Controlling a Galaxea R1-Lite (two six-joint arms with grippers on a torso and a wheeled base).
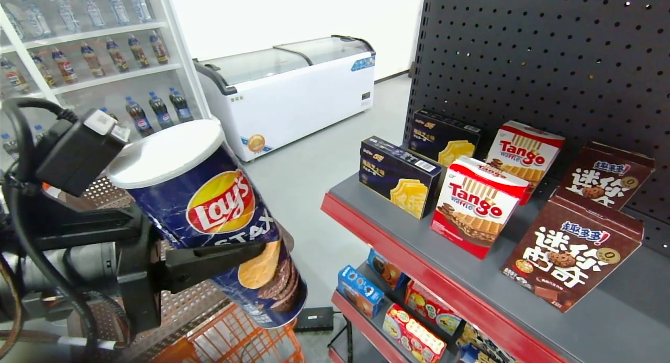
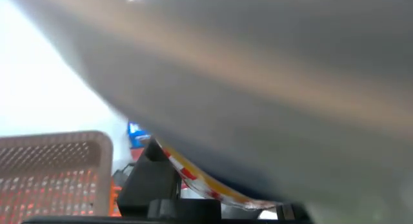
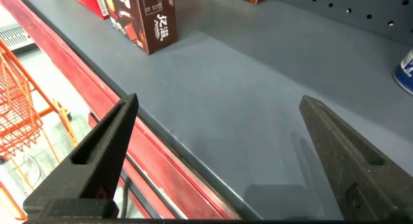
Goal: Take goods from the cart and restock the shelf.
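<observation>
1. In the left claw [image 1: 225, 253], with the orange cart [image 1: 235, 337] below it, sits the chip can [image 1: 209, 195]. The claw is clamped around the can's lower half, and one black finger [image 1: 209, 261] crosses the front of the label.
2. The can is tilted. Its white lid [image 1: 165, 151] points up and toward the robot's left of the claw, and its base hangs lower on the claw's right.
3. The label is dark blue with a round red-and-yellow logo and pale lettering under it. Chips are pictured near the base.
4. In the left wrist view the can [image 2: 258, 88] is a blurred mass right against the claw, with a strip of red-and-yellow label at its edge. A perforated basket [image 2: 55, 166] lies beyond.
5. Well apart from the left claw, on its right, stands the shelf [image 1: 617, 321], a grey board with a red front edge. It carries three kinds of boxes, each two deep.
6. Nearest that claw are dark blue boxes [image 1: 400, 174] with a yellow biscuit picture and gold characters. Next come red-and-white wafer boxes [image 1: 479, 206] with bold red lettering.
7. Farthest from that claw are brown boxes [image 1: 570, 253] with large white characters and small cookie pictures.
8. The right claw [image 3: 219, 159] has its jaws spread wide and holds nothing. It hangs over a bare stretch of the shelf [image 3: 245, 108], just inside the red edge.
9. A brown box [image 3: 151, 20] stands beyond the right claw. The white print on its side is too small to read.
</observation>
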